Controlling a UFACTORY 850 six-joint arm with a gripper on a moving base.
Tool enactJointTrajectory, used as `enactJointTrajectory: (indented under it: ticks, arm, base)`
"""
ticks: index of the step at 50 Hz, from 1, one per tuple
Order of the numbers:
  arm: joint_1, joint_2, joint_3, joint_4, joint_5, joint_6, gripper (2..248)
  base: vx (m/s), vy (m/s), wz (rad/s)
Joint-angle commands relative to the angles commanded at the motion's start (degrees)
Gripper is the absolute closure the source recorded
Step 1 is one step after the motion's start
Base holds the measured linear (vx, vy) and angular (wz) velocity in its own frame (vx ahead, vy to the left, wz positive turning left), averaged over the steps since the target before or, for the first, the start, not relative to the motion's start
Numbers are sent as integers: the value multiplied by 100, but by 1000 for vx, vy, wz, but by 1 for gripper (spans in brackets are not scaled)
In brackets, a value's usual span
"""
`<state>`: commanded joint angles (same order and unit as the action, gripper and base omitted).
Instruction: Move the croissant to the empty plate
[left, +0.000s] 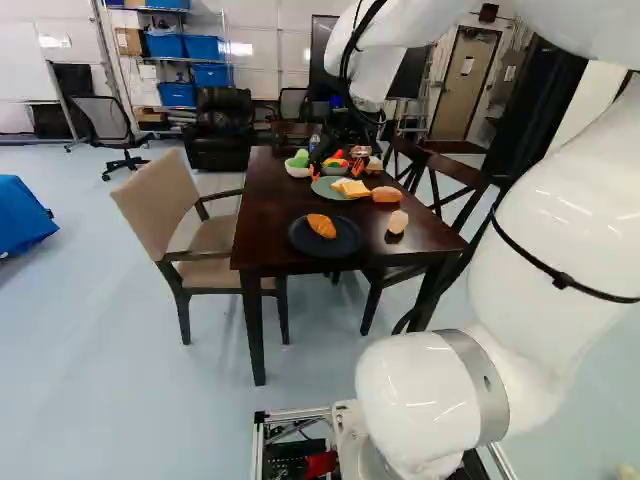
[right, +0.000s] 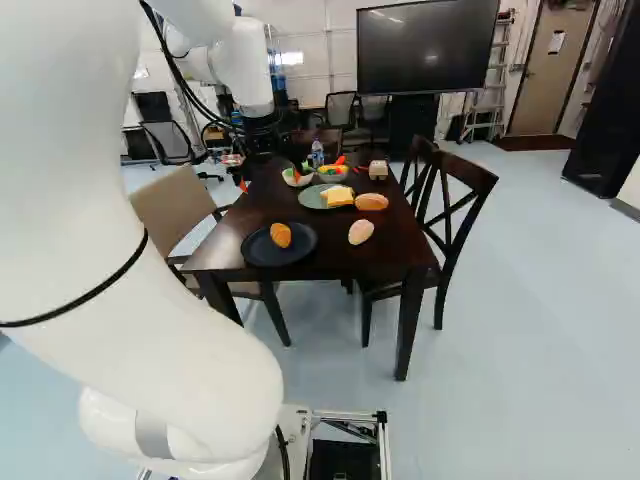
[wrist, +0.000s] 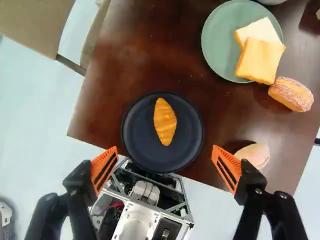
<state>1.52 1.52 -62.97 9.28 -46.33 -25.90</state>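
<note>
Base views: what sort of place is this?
Probably a robotics lab or workshop, not a home: large blue storage bins, a wide black flat screen, and a white robot arm at a dark brown wooden table.

table (wrist: 150, 60): glossy wood | dark plate (wrist: 140, 131): matt | croissant (wrist: 165, 121): smooth, plastic-looking | tan chair (left: 160, 203): cloth-like | bun (wrist: 291, 94): rough

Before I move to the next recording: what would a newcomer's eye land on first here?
Probably the white arm, looming large at the right of the left base view. Next, the golden croissant, bright on the dark plate near the table's edge. In the wrist view, the open end effector's orange pads also stand out.
</note>
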Motion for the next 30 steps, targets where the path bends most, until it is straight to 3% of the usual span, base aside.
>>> enactJointTrajectory:
  ticks: [30]
  arm:
    - [0,0,0,0,0,0,3]
  base:
    - [-85,2,10]
